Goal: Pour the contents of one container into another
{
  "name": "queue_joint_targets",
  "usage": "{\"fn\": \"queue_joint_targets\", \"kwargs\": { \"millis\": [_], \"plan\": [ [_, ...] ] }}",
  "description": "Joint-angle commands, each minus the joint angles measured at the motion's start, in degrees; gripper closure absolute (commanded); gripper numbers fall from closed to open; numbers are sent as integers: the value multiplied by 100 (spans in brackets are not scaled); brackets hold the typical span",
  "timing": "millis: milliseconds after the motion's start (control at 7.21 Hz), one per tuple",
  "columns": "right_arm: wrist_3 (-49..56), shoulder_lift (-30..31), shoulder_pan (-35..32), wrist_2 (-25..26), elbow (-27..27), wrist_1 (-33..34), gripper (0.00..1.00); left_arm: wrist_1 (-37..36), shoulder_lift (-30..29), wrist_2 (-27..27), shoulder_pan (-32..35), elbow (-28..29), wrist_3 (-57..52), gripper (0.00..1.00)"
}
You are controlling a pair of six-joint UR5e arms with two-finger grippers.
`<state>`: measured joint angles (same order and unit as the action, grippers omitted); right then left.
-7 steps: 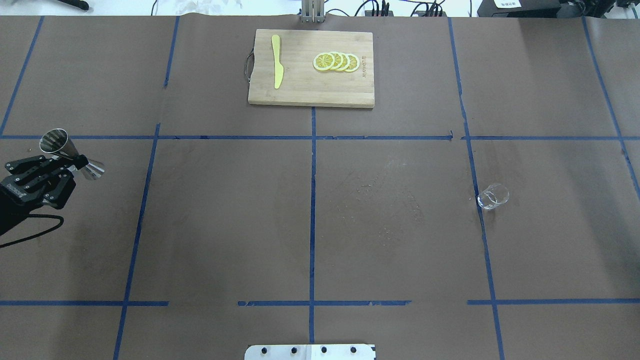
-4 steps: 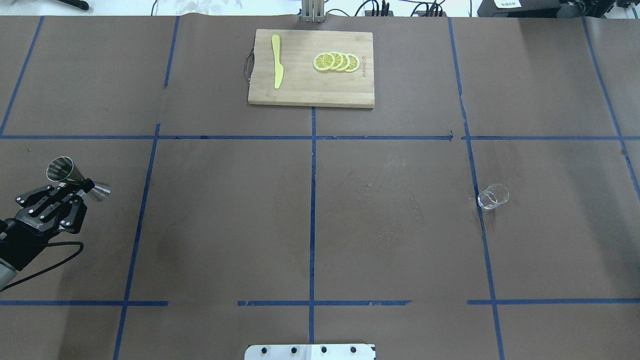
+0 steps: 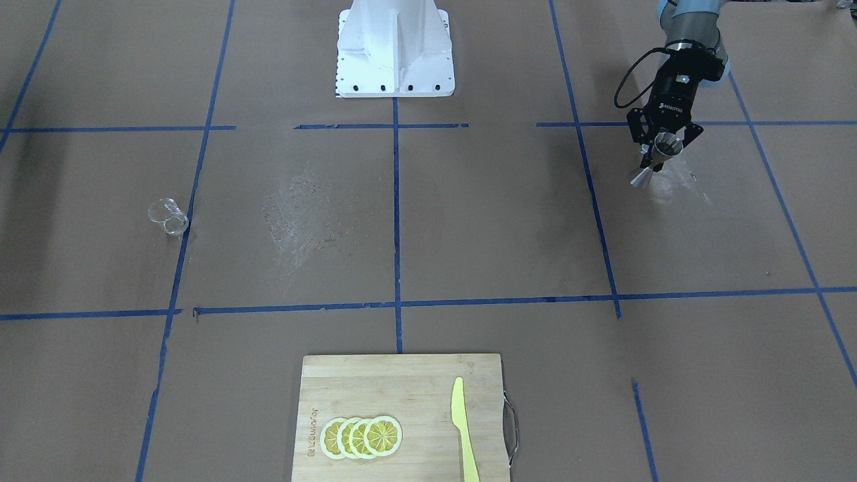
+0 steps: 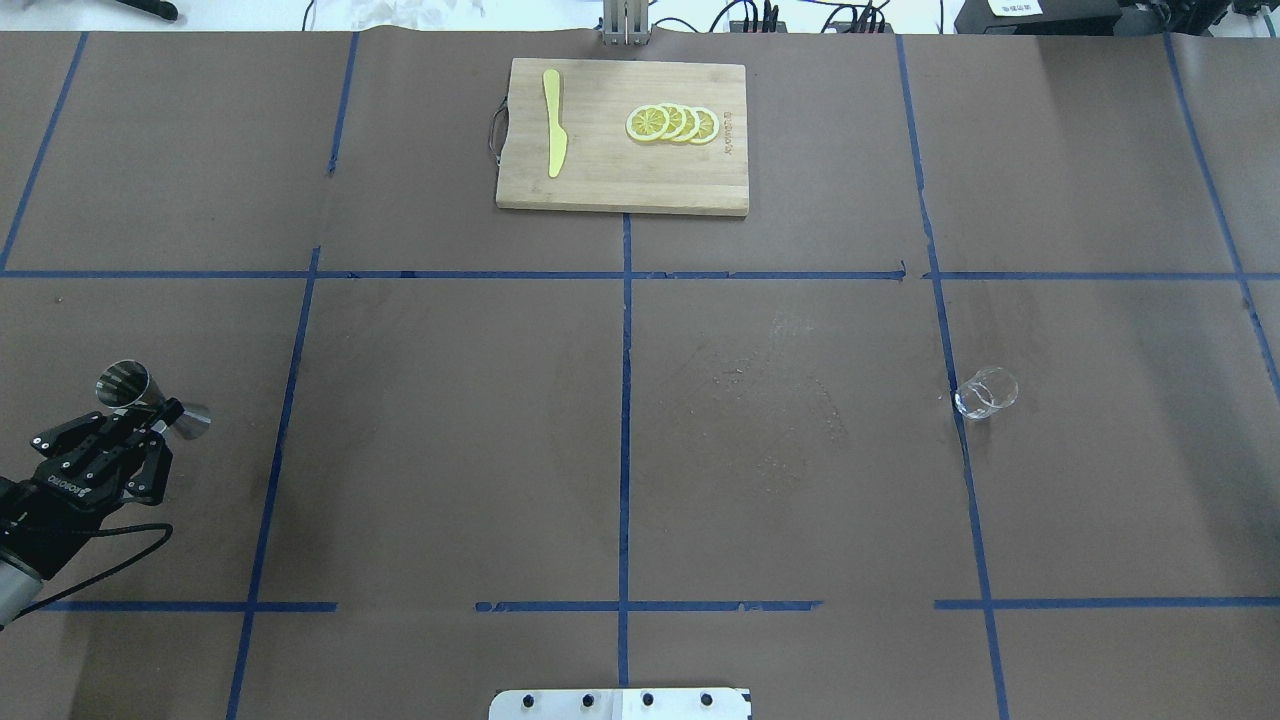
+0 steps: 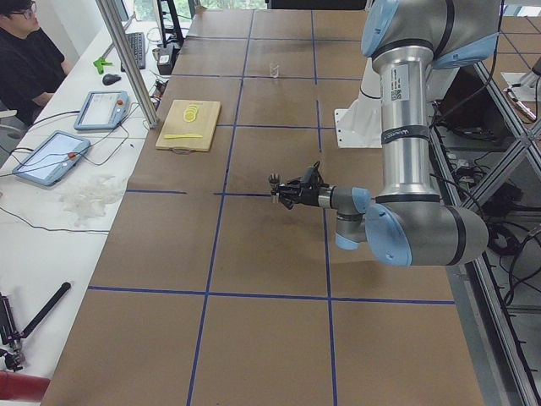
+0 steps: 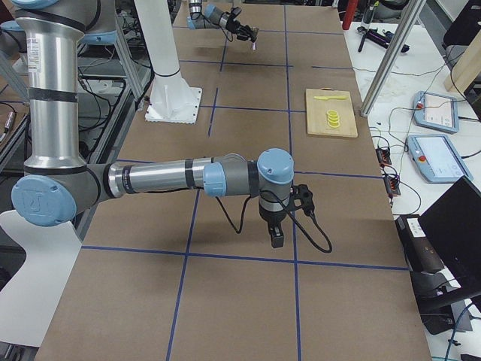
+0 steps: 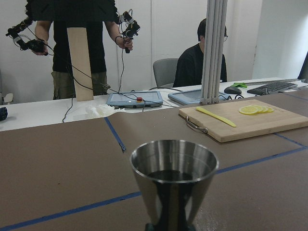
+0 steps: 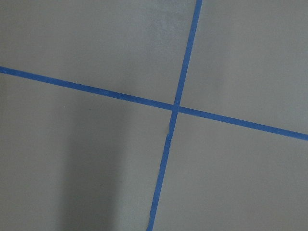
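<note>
left gripper [image 4: 158,420]: closed on the narrow waist of the jigger [image 4: 140,393]; nothing else is in its grasp.
jigger position: at the robot's far left of the table [image 4: 620,450], mouth up in the left wrist view, apparently held clear of the surface.
change over the last second: in the overhead view the gripper and jigger shift toward the robot's base and slightly inward. The grip on the waist is unchanged.
glass cup [image 4: 986,392]: stands on the robot's right half, just beside a blue tape line [image 4: 955,440]. It sits where it was a second ago, and nothing touches it.
meaning for task: judged a carry or repositioning step. The two vessels are well apart, so no pour can start yet. The cup also has to be picked up, and no gripper is near it.
right gripper [image 6: 276,237]: shows only in the exterior right view, pointing down at the table. Cannot tell whether it is open or closed. Its wrist camera shows only paper and crossing tape.
hard to make out: the jigger's inside looks dark at the bottom in the wrist view, which could be liquid or reflection. The cup's contents are too small to read, and the finger pads are hidden behind the jigger.
</note>
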<state>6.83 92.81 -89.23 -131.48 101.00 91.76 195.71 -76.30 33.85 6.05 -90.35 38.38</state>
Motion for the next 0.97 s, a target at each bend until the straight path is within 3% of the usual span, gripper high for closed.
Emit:
{"fn": "queue_joint_targets", "kwargs": {
  "millis": [0,277,832],
  "plan": [
    [-7,-9,-6,0,-2,0,0,82,-129,-184,-112,149,107,100],
    [-7,-18,-6,0,-2,0,0,91,-419,-229,-192,430,249,100],
    [-7,-27,-6,0,-10,0,0,82,-587,-168,-253,413,231,100]
  ]
}}
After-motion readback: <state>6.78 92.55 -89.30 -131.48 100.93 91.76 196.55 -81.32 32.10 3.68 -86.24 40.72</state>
